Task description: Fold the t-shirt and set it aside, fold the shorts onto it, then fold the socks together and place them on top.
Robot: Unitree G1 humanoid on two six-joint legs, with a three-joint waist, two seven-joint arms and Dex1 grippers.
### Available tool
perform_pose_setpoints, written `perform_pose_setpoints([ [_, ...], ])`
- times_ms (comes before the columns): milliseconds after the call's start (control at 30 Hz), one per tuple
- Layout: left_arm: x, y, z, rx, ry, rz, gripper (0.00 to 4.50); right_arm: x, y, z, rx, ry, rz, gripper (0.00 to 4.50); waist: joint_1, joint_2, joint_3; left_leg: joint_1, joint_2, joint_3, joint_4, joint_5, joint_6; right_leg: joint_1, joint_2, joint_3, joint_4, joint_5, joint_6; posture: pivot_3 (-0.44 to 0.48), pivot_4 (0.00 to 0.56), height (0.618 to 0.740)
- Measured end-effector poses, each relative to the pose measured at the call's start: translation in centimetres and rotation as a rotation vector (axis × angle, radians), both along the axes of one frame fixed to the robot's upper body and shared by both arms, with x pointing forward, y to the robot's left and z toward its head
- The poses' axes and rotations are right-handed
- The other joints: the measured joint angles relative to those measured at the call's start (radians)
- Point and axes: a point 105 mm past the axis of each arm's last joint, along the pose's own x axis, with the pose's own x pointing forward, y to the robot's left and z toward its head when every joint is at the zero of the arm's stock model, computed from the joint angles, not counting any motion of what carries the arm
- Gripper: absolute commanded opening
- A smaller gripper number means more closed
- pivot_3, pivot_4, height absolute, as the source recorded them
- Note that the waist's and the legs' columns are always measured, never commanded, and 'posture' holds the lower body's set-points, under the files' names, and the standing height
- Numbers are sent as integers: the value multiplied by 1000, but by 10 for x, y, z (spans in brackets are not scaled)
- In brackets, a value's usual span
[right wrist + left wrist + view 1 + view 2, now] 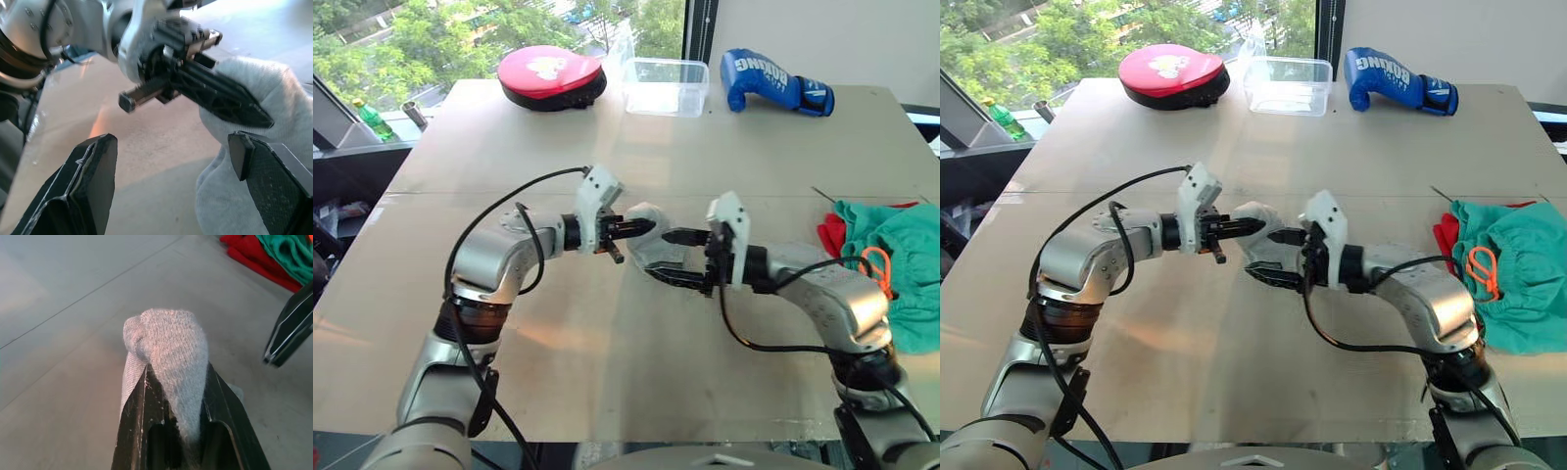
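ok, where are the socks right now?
In the head views the socks are mid-table, clamped in the left gripper, with the open right gripper right beside them.

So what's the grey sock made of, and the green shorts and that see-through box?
The sock looks like soft knitted yarn, probably cotton or wool: you can see tiny fuzzy loops. The shorts seem to be thin woven cloth, crinkled and matte. The box looks like clear, slightly shiny hard plastic, since the table shows through it.
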Motion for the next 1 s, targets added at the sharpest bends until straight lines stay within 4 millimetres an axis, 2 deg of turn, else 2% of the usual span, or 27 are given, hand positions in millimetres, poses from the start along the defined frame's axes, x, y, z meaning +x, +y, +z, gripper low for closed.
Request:
perform_pose_setpoints([
  [133,-4,-14,-7,28,-10,-66,26,9,-24,-4,-4,13,-138,3840,1,0,0,0,0,0,0,0,0,0,0,0,0,0,0,0,150,731],
  [267,-7,-22,-17,77,-32,-124,26,13,-35,2,17,-1,-209,3840,-1,0,0,0,0,0,0,0,0,0,0,0,0,0,0,0,150,731],
  [300,-8,-25,-20,104,-48,-148,1015,13,-34,4,30,-4,-216,3840,0,0,0,0,0,0,0,0,0,0,0,0,0,0,0,0,150,731],
  [367,-11,-25,-27,134,-52,-179,1577,14,-33,7,45,-4,-218,3840,0,0,0,0,0,0,0,0,0,0,0,0,0,0,0,0,150,731],
  [400,-13,-26,-30,137,-42,-196,2230,14,-32,8,53,-5,-220,3840,0,0,0,0,0,0,0,0,0,0,0,0,0,0,0,0,150,731],
  [567,-20,-29,-35,126,-25,-248,4460,13,-25,14,92,7,-205,3840,0,0,0,0,0,0,1,0,0,0,0,0,0,0,0,0,150,731],
  [700,-26,-28,-36,95,5,-276,4460,13,-14,17,140,31,-182,3840,-2,0,0,0,0,0,1,0,0,0,0,0,1,0,0,0,150,731],
  [733,-27,-28,-36,91,11,-282,4460,16,-12,17,141,35,-190,3840,-3,0,0,0,0,0,1,0,0,0,0,1,1,0,0,0,150,731],
  [833,-35,-30,-37,64,31,-324,4460,43,-8,10,107,59,-297,3840,-2,0,0,0,0,0,2,0,0,0,0,1,2,0,0,0,150,731],
  [1000,-38,-29,-39,54,49,-331,4460,56,-11,-9,11,74,-363,3840,2,0,0,-1,0,1,2,0,0,0,0,1,1,0,0,0,150,731],
])
